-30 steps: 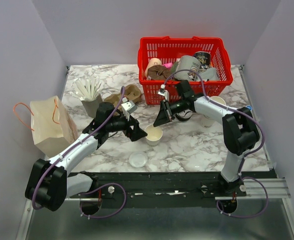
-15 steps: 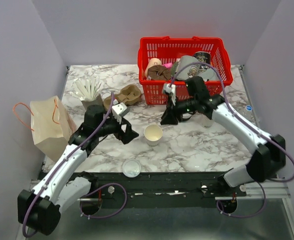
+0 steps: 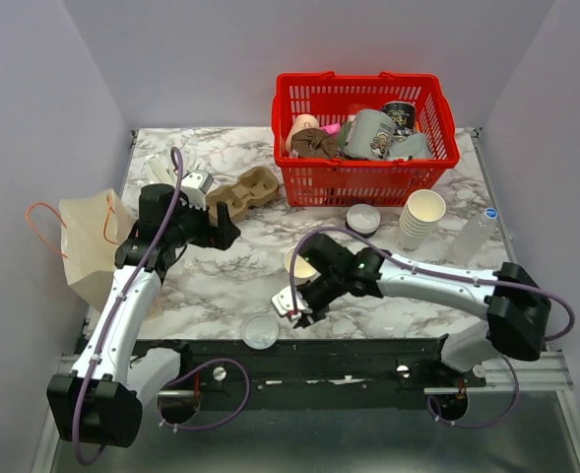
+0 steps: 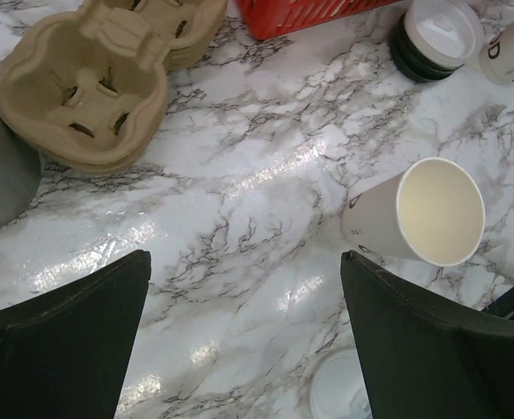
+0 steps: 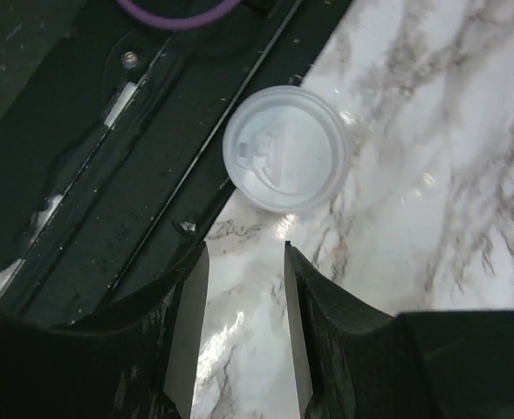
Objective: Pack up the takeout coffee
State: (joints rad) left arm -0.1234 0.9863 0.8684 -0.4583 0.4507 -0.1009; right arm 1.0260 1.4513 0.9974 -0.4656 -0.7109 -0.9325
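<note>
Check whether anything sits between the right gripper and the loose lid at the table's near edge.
Nothing visible. The lid lies just ahead of the right gripper, whose fingers are parted, with only bare table between them.

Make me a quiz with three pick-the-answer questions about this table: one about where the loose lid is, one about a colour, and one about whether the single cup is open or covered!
1. Where is the loose round white plastic lid?
A) inside a paper bag
B) flat on the marble table, at its near edge
C) on the floor

2. What colour is the plastic mesh basket?
A) red
B) blue
C) green

3. How is the single white paper cup?
A) lidded
B) crushed flat
C) upright with no lid

Answers:
1 B, the right wrist view shows it lying beside the black rail.
2 A, the top view shows its red walls.
3 C, the left wrist view looks straight into its open mouth.
</note>
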